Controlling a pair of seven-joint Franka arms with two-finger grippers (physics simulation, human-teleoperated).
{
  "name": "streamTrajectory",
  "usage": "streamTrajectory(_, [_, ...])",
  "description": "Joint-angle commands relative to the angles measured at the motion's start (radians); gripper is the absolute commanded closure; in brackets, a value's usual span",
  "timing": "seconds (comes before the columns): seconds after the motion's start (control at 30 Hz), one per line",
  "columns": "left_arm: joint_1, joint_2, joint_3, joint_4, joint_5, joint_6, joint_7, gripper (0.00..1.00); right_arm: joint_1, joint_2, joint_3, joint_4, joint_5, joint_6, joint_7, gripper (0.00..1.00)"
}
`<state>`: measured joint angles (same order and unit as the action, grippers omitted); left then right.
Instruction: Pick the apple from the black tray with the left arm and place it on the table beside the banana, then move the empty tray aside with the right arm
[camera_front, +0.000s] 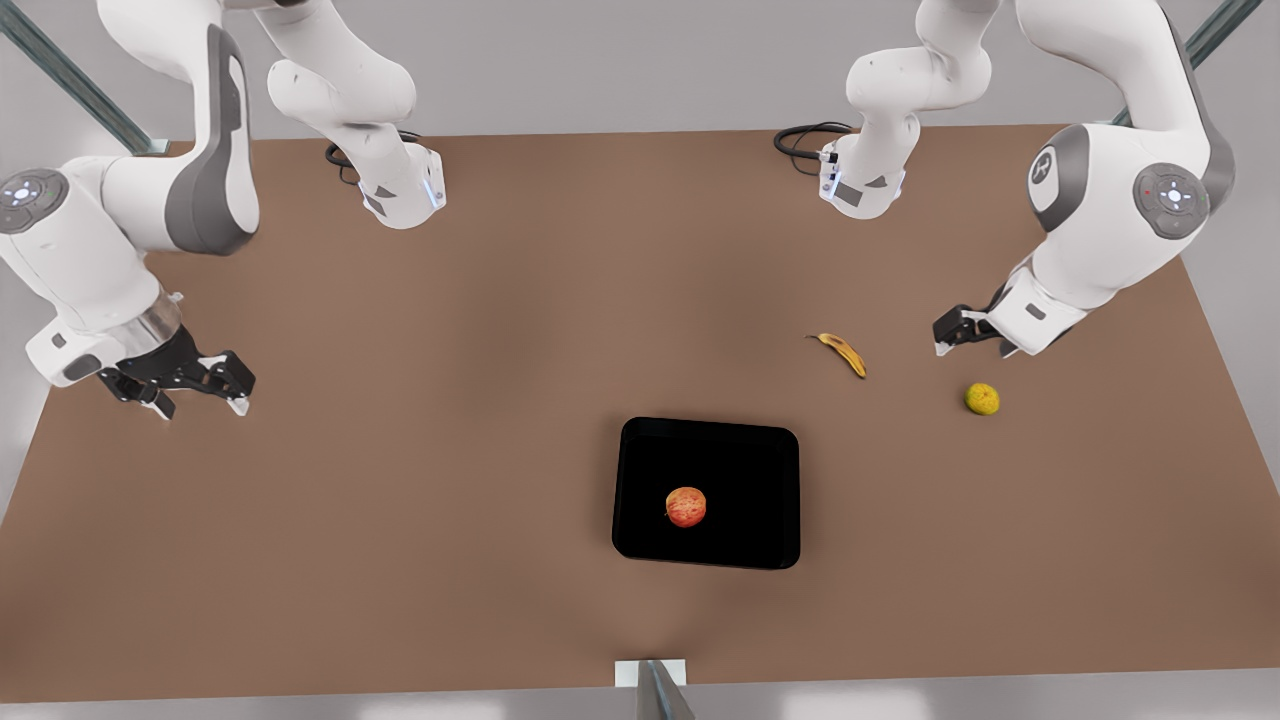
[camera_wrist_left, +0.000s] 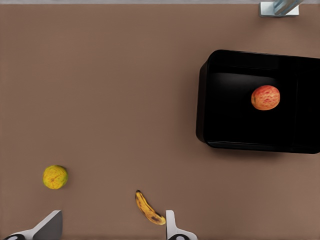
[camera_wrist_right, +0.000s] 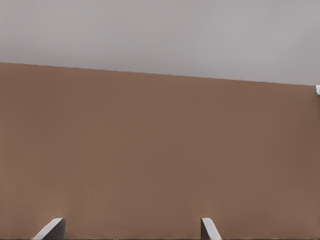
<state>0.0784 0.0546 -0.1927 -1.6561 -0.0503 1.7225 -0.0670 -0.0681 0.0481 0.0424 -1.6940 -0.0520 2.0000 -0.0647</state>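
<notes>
Your inventory, counted. One desk (camera_front: 450, 450). One black tray (camera_front: 740, 450) on it. Fruit total is three: one apple (camera_front: 686, 507), which lies in the tray; one banana (camera_front: 843, 353); one yellow-green round fruit (camera_front: 982, 399). You have two arms, each carrying one gripper: the left gripper (camera_front: 968, 333) at the front view's right, the right gripper (camera_front: 195, 388) at the front view's left. Each gripper has two fingers, spread apart and empty. Two arm bases stand at the desk's far edge.
</notes>
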Motion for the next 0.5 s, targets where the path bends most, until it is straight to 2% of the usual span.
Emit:
streamTrajectory(0.0, [-0.025,-0.001,-0.002,-0.001,0.0,0.0,-0.007,0.0,0.002,-0.001,-0.002,0.0,-0.002,-0.161,0.003,0.0])
streamTrajectory(0.07, [-0.063,0.051,-0.005,0.084,0.003,-0.001,-0.008,0.0,0.001,0.001,-0.012,0.0,-0.002,-0.193,-0.001,0.0])
streamTrajectory(0.13, [-0.242,0.097,-0.007,0.099,0.07,0.014,-0.066,0.0,0.001,0.001,-0.015,0.0,-0.002,-0.225,-0.001,0.0])
streamTrajectory(0.17, [-0.333,0.16,-0.007,0.108,0.104,0.086,-0.253,0.0,0.001,0.001,-0.016,0.0,-0.002,-0.245,0.0,0.0])
streamTrajectory(0.27, [-0.522,0.338,-0.005,0.182,0.185,0.124,-0.588,0.0,0.001,-0.001,-0.027,0.002,-0.003,-0.29,-0.021,0.0])
streamTrajectory(0.37, [-0.588,0.444,-0.005,0.18,0.191,0.233,-0.795,0.0,0.001,0.073,-0.036,0.0,-0.002,-0.241,-0.029,0.0])
streamTrajectory(0.47, [-0.589,0.507,-0.005,0.177,0.193,0.304,-0.797,0.0,0.001,0.107,-0.044,0.002,-0.037,-0.239,-0.029,0.0])
